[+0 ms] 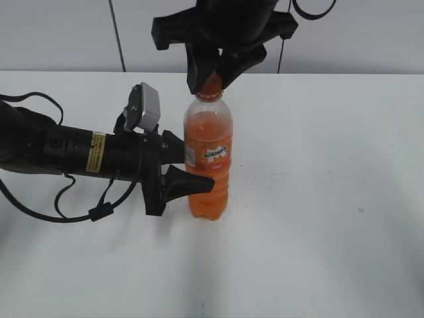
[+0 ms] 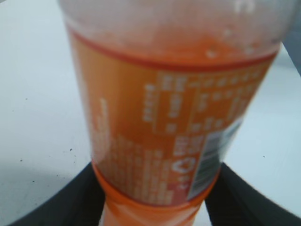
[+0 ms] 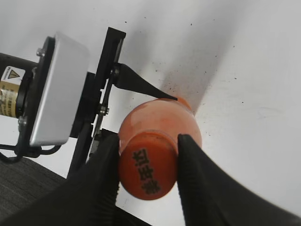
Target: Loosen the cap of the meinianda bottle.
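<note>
Centre of the frame: left gripper [image 1: 189, 169] clamped round the meinianda bottle [image 1: 209, 156], right gripper [image 1: 211, 71] pinching the cap [image 3: 146, 169]. Possible slip on the ribbed cap, or bottle turning with it if the lower hold proves weak.

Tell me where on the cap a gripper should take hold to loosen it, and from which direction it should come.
Grip the cap by its round side wall, coming straight down from above, one finger on each opposite side. The Mirinda bottle stands upright with the left gripper clamping its body, so the top is free. The right gripper is already placed this way, its fingers flanking the cap.
</note>
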Robot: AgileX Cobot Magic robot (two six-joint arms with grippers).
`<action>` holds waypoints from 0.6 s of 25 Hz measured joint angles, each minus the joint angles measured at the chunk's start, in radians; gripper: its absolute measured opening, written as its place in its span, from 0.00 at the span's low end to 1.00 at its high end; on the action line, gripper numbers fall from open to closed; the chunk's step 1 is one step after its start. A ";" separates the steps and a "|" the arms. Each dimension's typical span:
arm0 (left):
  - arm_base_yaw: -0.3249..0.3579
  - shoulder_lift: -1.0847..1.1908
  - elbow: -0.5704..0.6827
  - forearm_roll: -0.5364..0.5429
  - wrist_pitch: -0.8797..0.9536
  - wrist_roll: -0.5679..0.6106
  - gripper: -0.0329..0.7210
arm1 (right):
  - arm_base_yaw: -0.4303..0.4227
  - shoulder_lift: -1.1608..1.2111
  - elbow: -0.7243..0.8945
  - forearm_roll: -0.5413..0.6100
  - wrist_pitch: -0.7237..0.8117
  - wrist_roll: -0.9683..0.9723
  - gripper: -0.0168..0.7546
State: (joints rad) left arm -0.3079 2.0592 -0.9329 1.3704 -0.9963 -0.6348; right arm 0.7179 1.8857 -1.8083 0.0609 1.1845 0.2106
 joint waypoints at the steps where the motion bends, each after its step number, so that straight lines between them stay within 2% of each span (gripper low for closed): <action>1: 0.000 0.000 0.000 0.000 0.000 0.000 0.56 | 0.000 0.000 0.000 0.000 0.000 -0.017 0.38; 4: 0.000 0.000 0.000 0.000 0.000 0.000 0.56 | 0.000 0.000 0.000 0.001 0.000 -0.108 0.38; 6: 0.000 0.000 0.000 0.001 0.000 0.000 0.56 | 0.000 0.000 0.000 0.004 0.000 -0.251 0.38; 9: 0.000 0.000 0.000 0.002 0.000 0.000 0.56 | 0.000 0.000 0.000 0.006 -0.001 -0.658 0.38; 12: 0.000 0.000 0.000 0.001 0.001 0.000 0.56 | 0.000 0.000 0.000 0.004 -0.003 -1.201 0.38; 15: 0.000 0.000 0.000 0.000 0.001 0.000 0.56 | 0.001 -0.001 0.000 -0.006 -0.003 -1.481 0.38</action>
State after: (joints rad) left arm -0.3079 2.0592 -0.9329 1.3702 -0.9953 -0.6348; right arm 0.7187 1.8847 -1.8083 0.0554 1.1810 -1.2703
